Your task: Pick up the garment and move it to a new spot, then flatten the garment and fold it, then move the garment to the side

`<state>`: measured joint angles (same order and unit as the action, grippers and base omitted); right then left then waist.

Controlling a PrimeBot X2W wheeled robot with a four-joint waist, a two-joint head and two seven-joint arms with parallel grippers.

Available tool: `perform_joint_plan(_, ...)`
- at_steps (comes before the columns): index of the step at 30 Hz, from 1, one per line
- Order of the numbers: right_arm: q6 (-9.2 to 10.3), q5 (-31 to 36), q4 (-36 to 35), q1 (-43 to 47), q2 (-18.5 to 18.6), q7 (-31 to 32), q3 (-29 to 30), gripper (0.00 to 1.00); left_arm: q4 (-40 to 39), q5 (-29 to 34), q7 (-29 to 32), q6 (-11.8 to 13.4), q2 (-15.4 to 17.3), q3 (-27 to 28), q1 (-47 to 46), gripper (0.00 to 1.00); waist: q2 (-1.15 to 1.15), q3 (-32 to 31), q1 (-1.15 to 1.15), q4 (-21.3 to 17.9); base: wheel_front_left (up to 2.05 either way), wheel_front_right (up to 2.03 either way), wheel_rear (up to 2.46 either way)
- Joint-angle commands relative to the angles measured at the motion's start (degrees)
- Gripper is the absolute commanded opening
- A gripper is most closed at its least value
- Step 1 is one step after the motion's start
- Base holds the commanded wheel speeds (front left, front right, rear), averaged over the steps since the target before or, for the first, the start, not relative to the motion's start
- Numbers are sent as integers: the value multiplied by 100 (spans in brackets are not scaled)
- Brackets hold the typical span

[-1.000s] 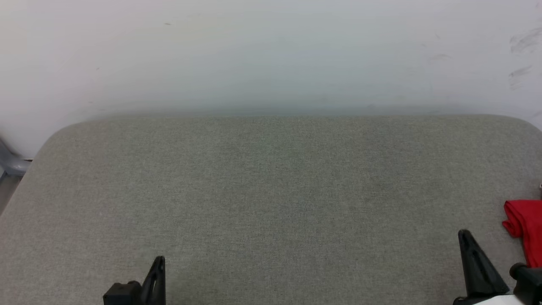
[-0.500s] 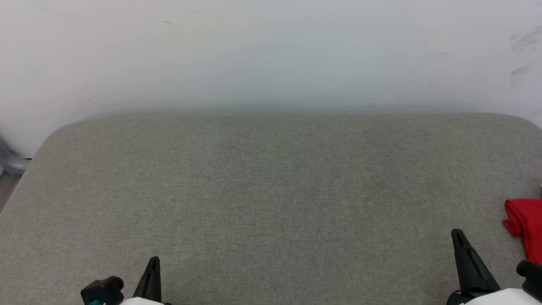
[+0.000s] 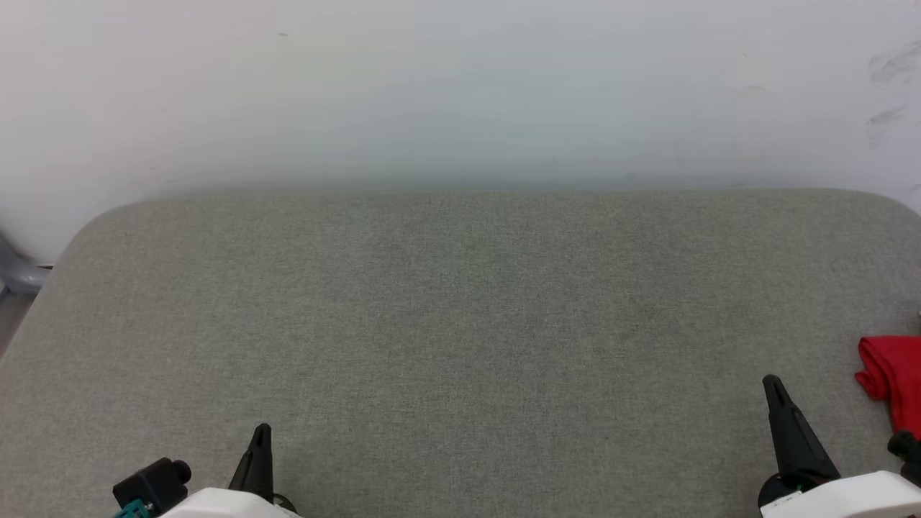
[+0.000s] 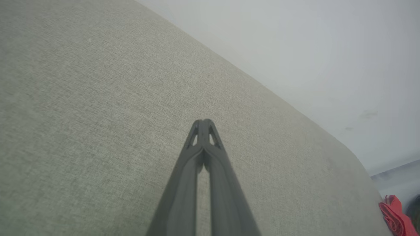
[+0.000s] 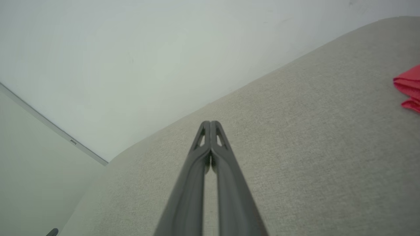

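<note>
The garment (image 3: 892, 378) is a bunched red cloth at the far right edge of the grey padded table (image 3: 460, 302), cut off by the head view's border. It also shows as a red fold in the right wrist view (image 5: 408, 87) and in the left wrist view (image 4: 393, 216). My right gripper (image 3: 773, 385) stands just left of the garment, apart from it, fingers pressed together and empty (image 5: 210, 124). My left gripper (image 3: 262, 432) is low at the left, also shut on nothing (image 4: 203, 122).
A pale wall (image 3: 460, 93) rises straight behind the table's far edge. The table's rounded left corner (image 3: 79, 237) drops off to a grey object (image 3: 18, 273) on the floor. The grey fabric surface stretches wide between the two grippers.
Both gripper tips have shifted slightly up the picture and more of the white forearms has come in at the bottom. The garment lies where it was.
</note>
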<state>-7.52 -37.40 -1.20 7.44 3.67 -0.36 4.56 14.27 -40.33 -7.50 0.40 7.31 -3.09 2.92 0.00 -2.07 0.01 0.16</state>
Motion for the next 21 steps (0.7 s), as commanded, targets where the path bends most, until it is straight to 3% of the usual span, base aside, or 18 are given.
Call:
perform_joint_plan(1,1,-311,12,-198,65,22,-15,0,-78,-271,63,-68,4,81,-202,0,0,5,0,0,0,0,0)
perform_joint_plan(21,2,-1816,422,-526,91,137,-42,0,-69,-1635,437,-271,-125,328,-416,0,0,49,0,-3,0,0,0)
